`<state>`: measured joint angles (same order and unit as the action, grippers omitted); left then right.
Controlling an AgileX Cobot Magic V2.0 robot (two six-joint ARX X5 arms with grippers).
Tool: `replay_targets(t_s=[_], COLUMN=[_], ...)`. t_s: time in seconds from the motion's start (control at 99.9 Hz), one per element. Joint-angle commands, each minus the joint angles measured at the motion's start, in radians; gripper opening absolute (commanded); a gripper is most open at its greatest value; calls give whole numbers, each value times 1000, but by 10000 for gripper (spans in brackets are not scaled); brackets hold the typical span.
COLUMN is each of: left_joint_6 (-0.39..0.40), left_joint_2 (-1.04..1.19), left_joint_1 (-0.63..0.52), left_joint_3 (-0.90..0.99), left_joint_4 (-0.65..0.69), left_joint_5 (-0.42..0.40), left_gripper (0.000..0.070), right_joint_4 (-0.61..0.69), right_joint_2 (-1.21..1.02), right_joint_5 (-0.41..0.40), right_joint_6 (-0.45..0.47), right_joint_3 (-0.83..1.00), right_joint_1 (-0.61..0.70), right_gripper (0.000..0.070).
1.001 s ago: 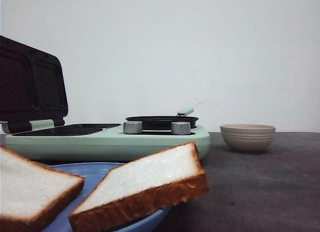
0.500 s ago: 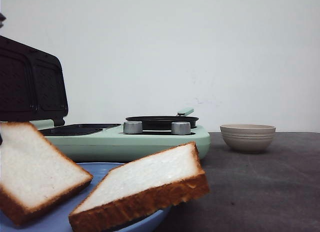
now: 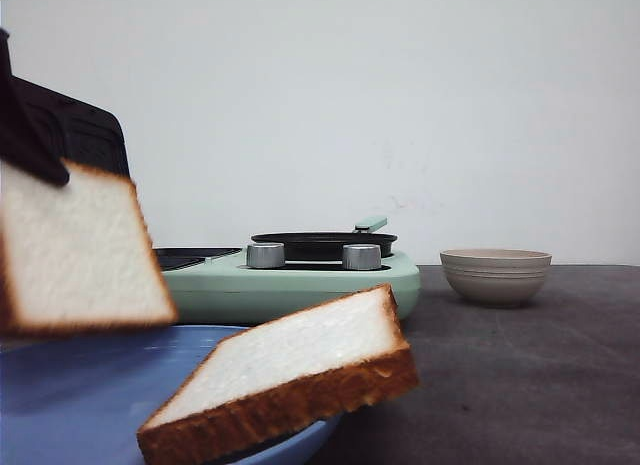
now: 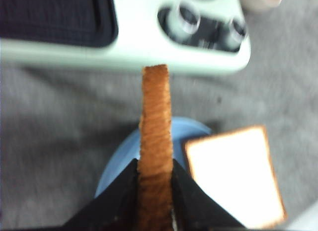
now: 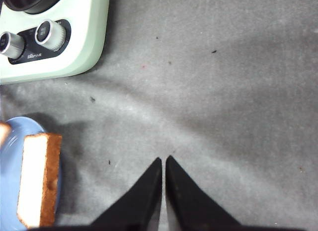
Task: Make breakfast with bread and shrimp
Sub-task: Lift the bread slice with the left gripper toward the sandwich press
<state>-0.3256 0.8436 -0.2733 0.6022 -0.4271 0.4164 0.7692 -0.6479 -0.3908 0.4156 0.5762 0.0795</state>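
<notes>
My left gripper (image 4: 155,164) is shut on one slice of bread (image 3: 75,250), pinching its brown crust (image 4: 155,116). That slice hangs upright above the blue plate (image 3: 60,405), in front of the breakfast maker. A second slice of bread (image 3: 290,370) lies tilted on the plate's right rim and shows as a white square (image 4: 233,174) beside the held one. My right gripper (image 5: 164,160) is shut with nothing in it, over bare grey table to the right of the plate (image 5: 10,156). No shrimp is in view.
A mint-green breakfast maker (image 3: 300,280) stands behind the plate, with its dark grill lid (image 3: 85,135) raised, a black pan (image 3: 322,243) and two metal knobs. A beige bowl (image 3: 495,275) sits at the right; its inside is hidden.
The left slice has been lifted off the plate and now hangs upright and higher. A dark finger of my left gripper has come into the front view at top left.
</notes>
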Motion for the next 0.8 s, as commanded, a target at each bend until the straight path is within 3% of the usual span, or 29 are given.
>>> replay_targets(t_s=[0.0,0.16,0.36,0.56,0.791], left_joint_6=[1,17,117,264,448], left_joint_2=[1,-1,0,41,206], left_joint_1=[-4,-4,-4,-3,-3], left_joint_3=[14,15,48,132,281], left_joint_4=[45,153,253,301,302], left_joint_5=[-17,-90,-188,-315,-357], left_gripper=[3,3,3,3,3], right_joint_4=[-6,-5,-5,-5,-5], right_joint_2=[-3,-3,-3,-3,-3], right_joint_5=[-2,-2,-2,-2,-2], right_joint_6=[-13,-12,-13,-13,-13], right_joint_3=[14,14,14,14,14], right_joint_1=[3,3,3,3,3], right_gripper=[4,4,4,4,4])
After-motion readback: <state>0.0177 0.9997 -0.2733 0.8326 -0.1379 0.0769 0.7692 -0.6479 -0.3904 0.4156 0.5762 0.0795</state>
